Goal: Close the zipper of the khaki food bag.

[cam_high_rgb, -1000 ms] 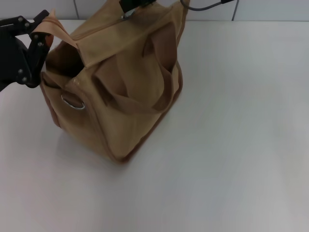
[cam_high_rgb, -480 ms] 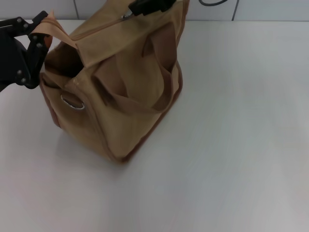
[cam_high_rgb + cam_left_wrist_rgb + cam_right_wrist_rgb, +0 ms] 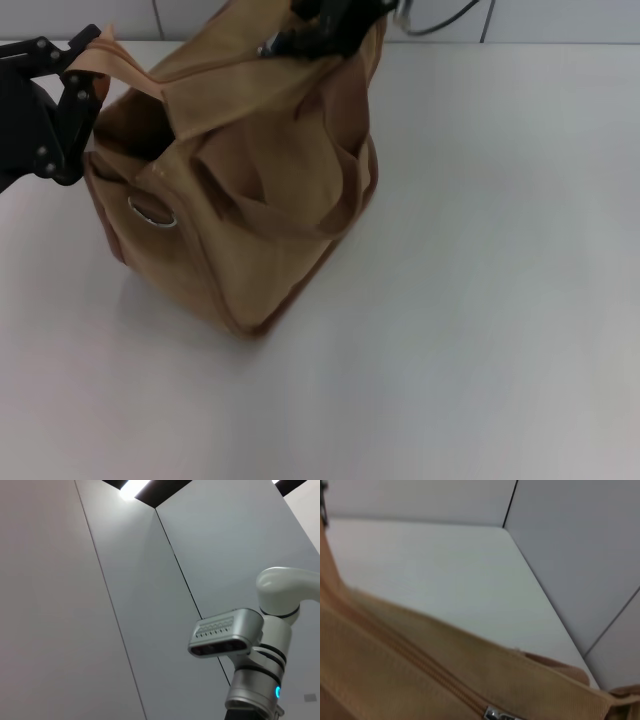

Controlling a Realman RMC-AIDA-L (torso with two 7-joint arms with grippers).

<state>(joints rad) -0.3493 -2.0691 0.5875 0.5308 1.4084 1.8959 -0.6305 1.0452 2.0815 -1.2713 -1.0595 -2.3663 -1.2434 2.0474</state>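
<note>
The khaki food bag (image 3: 250, 230) stands on the white table, its two strap handles (image 3: 300, 215) fallen to the near side. Its zipper (image 3: 205, 63) runs along the top panel to the small silver pull (image 3: 268, 46) at the far end. The bag's mouth gapes dark at the left end. My left gripper (image 3: 80, 72) is at the bag's left end, shut on its tan end tab. My right gripper (image 3: 322, 30) is over the bag's far top edge, right beside the pull. The right wrist view shows the zipper (image 3: 420, 665) and the pull (image 3: 496, 714) close up.
A round silver eyelet (image 3: 150, 212) sits on the bag's left side. The white table (image 3: 480, 260) stretches to the right and front of the bag. A tiled wall runs behind it. The left wrist view shows only wall panels, ceiling lights and the robot's right arm (image 3: 225, 637).
My right gripper has come down and to the right along the bag's far top edge, and now sits next to the pull. The left gripper and the bag have hardly moved.
</note>
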